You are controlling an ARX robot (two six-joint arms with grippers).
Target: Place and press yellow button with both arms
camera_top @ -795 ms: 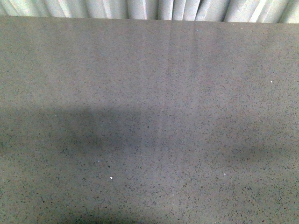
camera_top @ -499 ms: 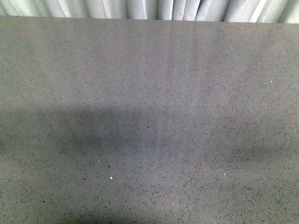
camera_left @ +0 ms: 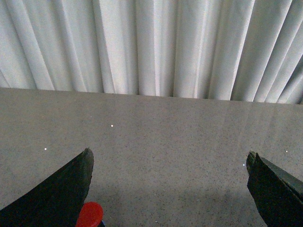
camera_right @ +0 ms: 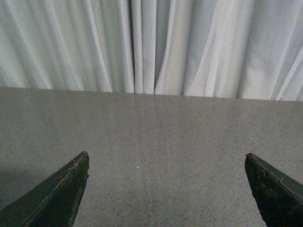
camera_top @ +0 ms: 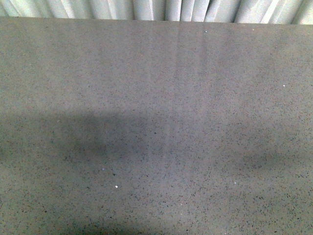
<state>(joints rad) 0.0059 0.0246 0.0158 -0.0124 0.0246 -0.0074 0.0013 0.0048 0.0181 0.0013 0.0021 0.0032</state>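
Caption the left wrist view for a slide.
Left gripper open over the grey table, red-looking button cap beside one finger, white curtain behind.

left gripper (camera_left: pixel 169 152) and right gripper (camera_right: pixel 166 155) both spread wide apart.

Grey speckled table (camera_top: pixel 156 73), shadowed across its near part; the left wrist view shows 1 red-capped button (camera_left: pixel 90 215) on it.

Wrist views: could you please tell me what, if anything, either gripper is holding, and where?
Nothing is held. The left gripper and the right gripper both stand with jaws wide apart; the button sits unclamped.
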